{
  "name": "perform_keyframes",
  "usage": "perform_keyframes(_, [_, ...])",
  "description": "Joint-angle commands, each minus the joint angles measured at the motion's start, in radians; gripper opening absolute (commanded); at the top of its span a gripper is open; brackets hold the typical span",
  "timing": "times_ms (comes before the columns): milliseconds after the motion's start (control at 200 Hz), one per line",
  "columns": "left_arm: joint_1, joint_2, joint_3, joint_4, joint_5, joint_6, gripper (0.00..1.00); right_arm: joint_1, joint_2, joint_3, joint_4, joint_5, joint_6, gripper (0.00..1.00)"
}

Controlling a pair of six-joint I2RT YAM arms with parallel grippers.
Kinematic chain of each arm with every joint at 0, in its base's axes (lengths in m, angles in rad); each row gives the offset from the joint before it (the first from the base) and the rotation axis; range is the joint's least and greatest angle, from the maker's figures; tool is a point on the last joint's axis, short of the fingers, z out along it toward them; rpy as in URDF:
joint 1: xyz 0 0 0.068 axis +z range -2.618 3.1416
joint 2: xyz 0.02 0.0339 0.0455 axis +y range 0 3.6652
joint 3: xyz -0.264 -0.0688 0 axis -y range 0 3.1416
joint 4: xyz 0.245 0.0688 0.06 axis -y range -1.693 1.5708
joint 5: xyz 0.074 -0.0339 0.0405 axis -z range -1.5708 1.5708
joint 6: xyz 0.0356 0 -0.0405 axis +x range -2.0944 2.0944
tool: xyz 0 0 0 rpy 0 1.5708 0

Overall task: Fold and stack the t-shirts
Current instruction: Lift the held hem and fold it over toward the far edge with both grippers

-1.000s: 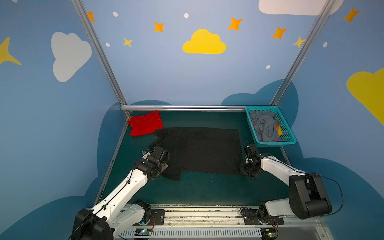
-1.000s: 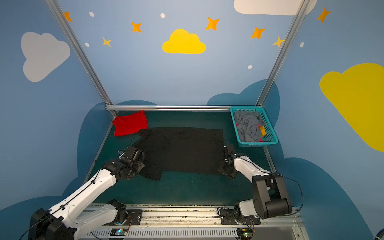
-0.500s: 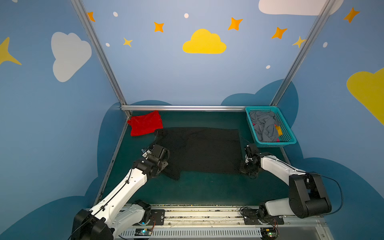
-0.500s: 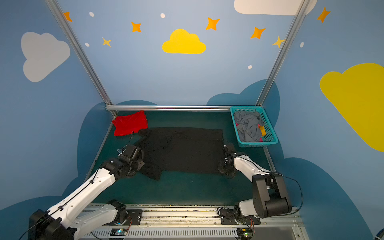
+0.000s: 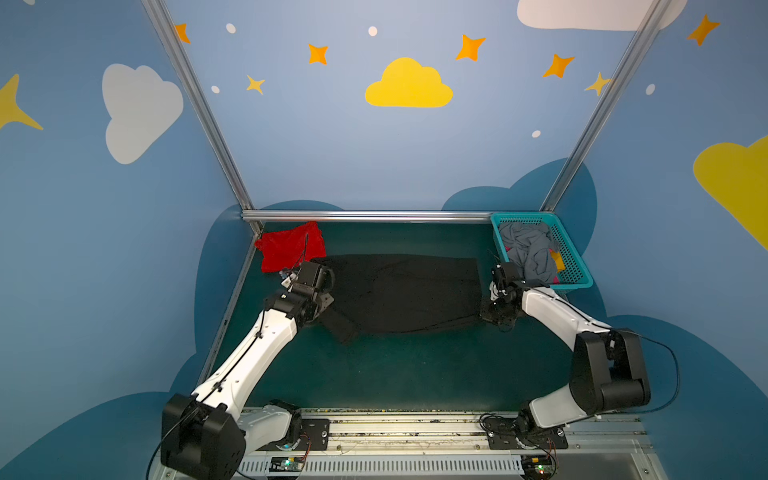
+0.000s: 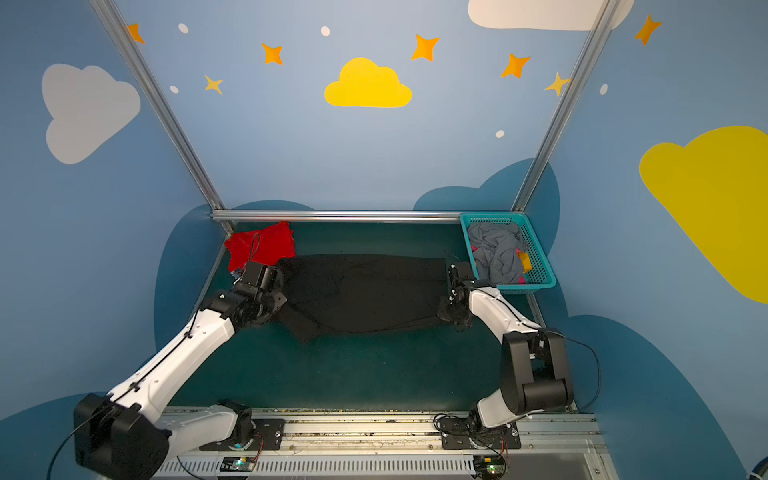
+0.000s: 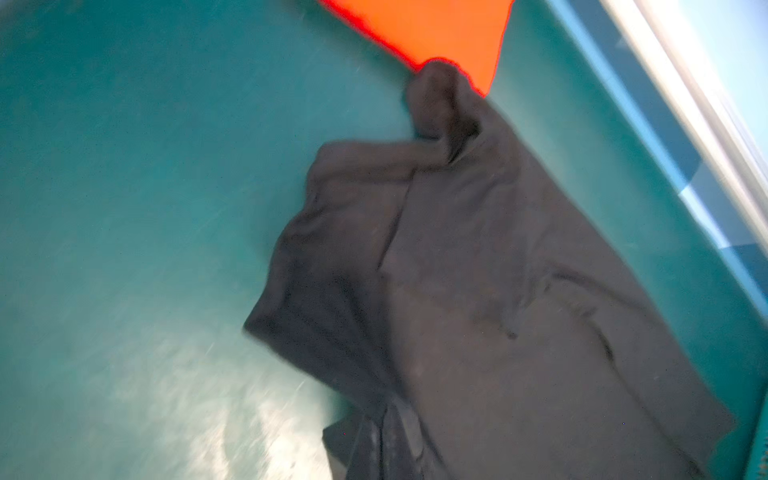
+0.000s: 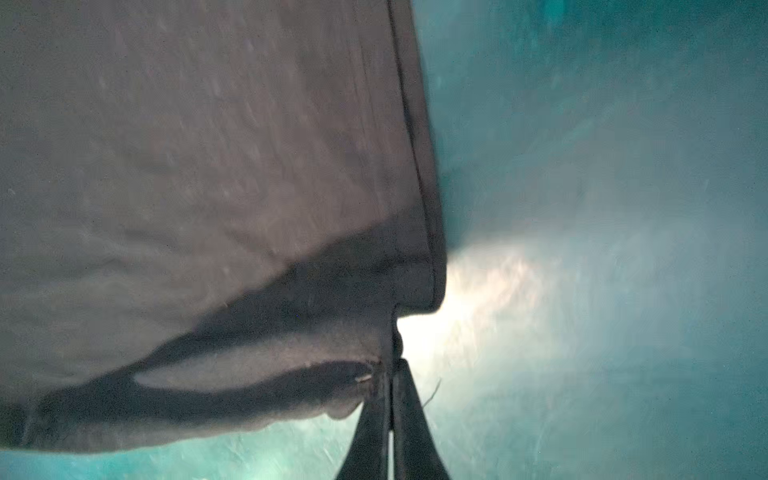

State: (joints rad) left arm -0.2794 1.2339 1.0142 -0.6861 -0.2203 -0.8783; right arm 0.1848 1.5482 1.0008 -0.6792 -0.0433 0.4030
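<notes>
A large black t-shirt (image 5: 407,291) (image 6: 365,291) lies spread across the middle of the green table. A sleeve flap sticks out at its near left. My left gripper (image 5: 322,305) (image 7: 395,440) is at the shirt's left edge, shut on a bunch of black cloth (image 7: 498,291). My right gripper (image 5: 496,316) (image 8: 390,370) is at the shirt's near right corner, shut on the hem (image 8: 419,208), which lifts off the table. The red t-shirt (image 5: 291,249) (image 6: 262,245) (image 7: 436,29) lies folded in the far left corner, just touching the black one.
A teal mesh basket (image 5: 575,276) (image 6: 540,274) with grey and bright clothes stands at the far right, close behind my right wrist. A metal rail (image 5: 365,215) runs along the back edge and blue walls close in on both sides. Bare green table (image 5: 415,374) lies in front.
My right gripper has shut on the shirt's near right corner. My left arm has moved away from me toward the red t-shirt, dragging the black cloth's left edge with it.
</notes>
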Motion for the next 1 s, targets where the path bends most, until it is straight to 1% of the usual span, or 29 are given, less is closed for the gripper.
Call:
perform_keyframes(0, [0.039,0.067,0.082,0.031,0.025,0.072,0.05,-0.024,0.054,0.070,-0.039,-0.013,-0.047,0.00])
perform_keyframes(255, [0.104,0.282,0.274,0.015,0.080,0.136,0.05,-0.071,0.206,0.232,-0.073,-0.065,-0.091,0.00])
perform_keyframes(416, [0.127,0.389,0.365,-0.026,0.050,0.136,0.05,-0.088,0.285,0.325,-0.094,-0.077,-0.112,0.00])
perform_keyframes(661, [0.153,0.491,0.425,0.005,0.079,0.152,0.05,-0.115,0.394,0.442,-0.131,-0.093,-0.140,0.00])
perform_keyframes(996, [0.174,0.577,0.509,0.000,0.093,0.170,0.05,-0.129,0.479,0.556,-0.157,-0.125,-0.147,0.00])
